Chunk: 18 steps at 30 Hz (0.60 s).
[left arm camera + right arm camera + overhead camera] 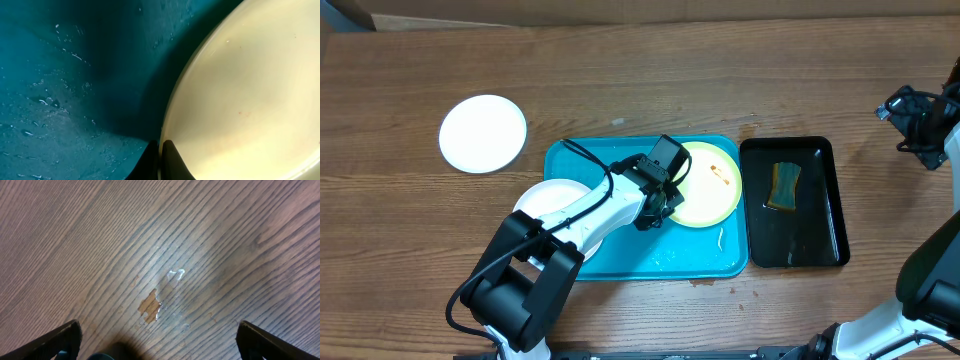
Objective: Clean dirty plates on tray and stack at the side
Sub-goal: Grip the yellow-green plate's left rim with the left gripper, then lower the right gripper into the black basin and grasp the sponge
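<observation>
A pale yellow-green plate [708, 190] with orange-brown smears lies at the right end of the turquoise tray [650, 255]. My left gripper [660, 212] is shut on its left rim. In the left wrist view the two dark fingertips of the left gripper [160, 146] pinch the plate [240, 100] edge above the wet tray [75, 75]. A white plate [548, 198] sits on the tray's left end, partly under my left arm. Another white plate [483, 132] rests on the table to the left. My right gripper [898, 110] is open at the far right, holding nothing.
A black tray [815, 245] holding a sponge [785, 186] stands right of the turquoise tray. The right wrist view has bare wood with a small brown stain [150, 305] and water drops between the spread fingers of the right gripper [157, 327].
</observation>
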{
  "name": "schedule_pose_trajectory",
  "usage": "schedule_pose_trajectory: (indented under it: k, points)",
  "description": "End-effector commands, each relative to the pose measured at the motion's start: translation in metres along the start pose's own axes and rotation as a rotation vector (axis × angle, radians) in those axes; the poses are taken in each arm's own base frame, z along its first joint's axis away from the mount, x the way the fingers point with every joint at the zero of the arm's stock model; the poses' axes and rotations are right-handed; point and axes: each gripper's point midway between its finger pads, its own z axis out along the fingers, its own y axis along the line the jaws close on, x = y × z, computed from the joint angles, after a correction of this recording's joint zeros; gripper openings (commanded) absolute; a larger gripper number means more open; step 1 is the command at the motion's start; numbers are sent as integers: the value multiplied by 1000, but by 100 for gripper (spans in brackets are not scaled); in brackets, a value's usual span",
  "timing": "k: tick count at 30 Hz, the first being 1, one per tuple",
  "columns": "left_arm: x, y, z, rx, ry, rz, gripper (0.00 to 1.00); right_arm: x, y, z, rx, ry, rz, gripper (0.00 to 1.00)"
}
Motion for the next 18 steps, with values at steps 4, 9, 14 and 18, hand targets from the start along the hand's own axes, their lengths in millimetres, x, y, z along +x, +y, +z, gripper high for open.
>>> schedule_pose_trajectory:
  k: [4, 9, 14, 18]
  points:
    - [-5, 11, -5, -6, 40, 180, 4, -6, 4, -6, -13, -22, 5, 100]
    - [-24, 36, -10, -65, 57, 210, 4, -6, 4, -6, -13, -22, 5, 100]
    - [-38, 56, -13, -104, 73, 190, 4, -6, 4, -6, -13, -22, 5, 100]
    - [-42, 56, -14, -99, 68, 210, 4, -6, 4, -6, -13, -22, 5, 100]
